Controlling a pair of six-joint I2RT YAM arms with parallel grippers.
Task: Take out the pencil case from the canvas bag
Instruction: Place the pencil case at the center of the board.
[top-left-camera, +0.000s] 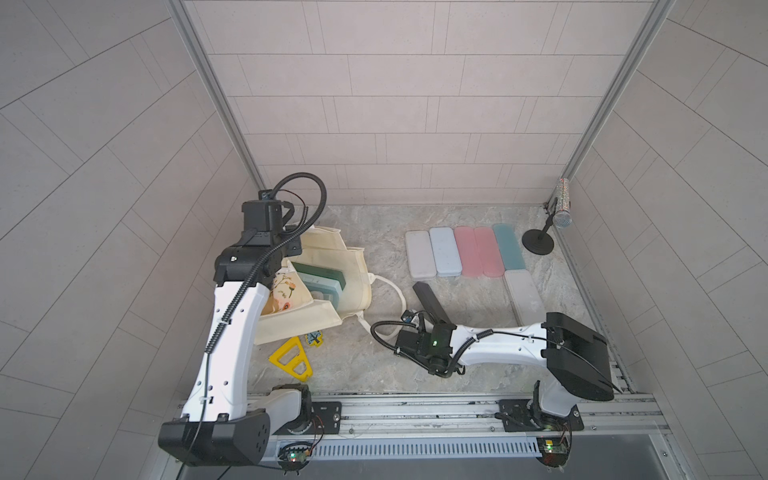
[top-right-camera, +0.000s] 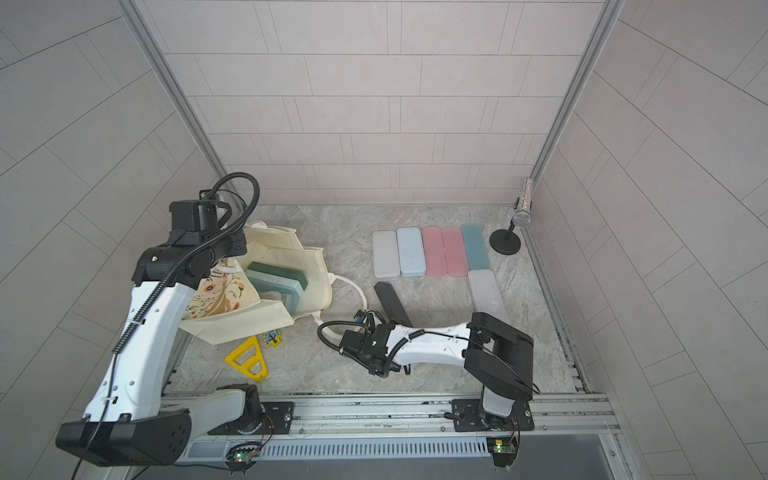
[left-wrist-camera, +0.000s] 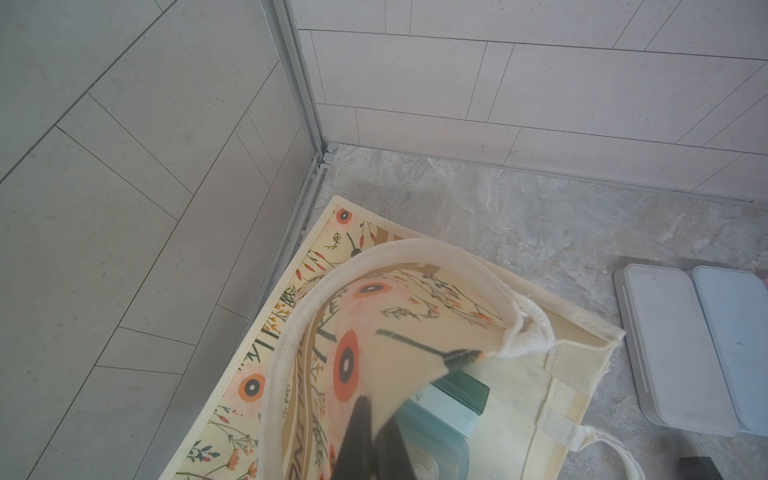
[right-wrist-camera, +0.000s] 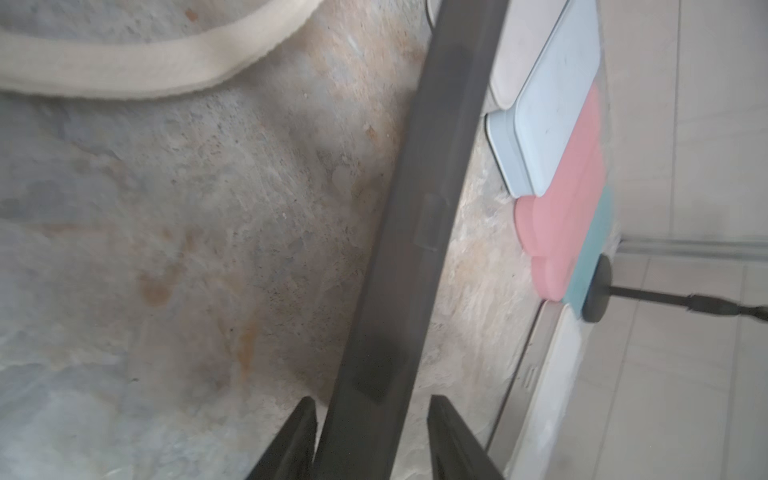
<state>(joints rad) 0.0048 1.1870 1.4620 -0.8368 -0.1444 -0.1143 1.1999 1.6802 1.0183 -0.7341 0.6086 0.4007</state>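
The cream canvas bag (top-left-camera: 353, 270) lies on its side at the left with its mouth facing right, also seen in the left wrist view (left-wrist-camera: 415, 299). My left gripper (left-wrist-camera: 378, 411) is shut on the flower-printed edge of the bag's mouth and holds it up. Inside stand a dark green pencil case (top-left-camera: 328, 272) (left-wrist-camera: 465, 386) and a light teal one (left-wrist-camera: 440, 411). A black pencil case (top-left-camera: 428, 297) (right-wrist-camera: 428, 187) lies on the table right of the bag. My right gripper (right-wrist-camera: 372, 400) is open around its near end; one finger touches it, the other stands apart.
Several pencil cases lie in a row at the back right: grey (top-left-camera: 419, 254), pale blue (top-left-camera: 444, 251), pink (top-left-camera: 478, 251), teal (top-left-camera: 509, 246), and another grey one (top-left-camera: 523, 297) nearer. A microphone stand (top-left-camera: 539, 242) sits in the corner. A yellow triangle (top-left-camera: 293, 359) lies in front of the bag.
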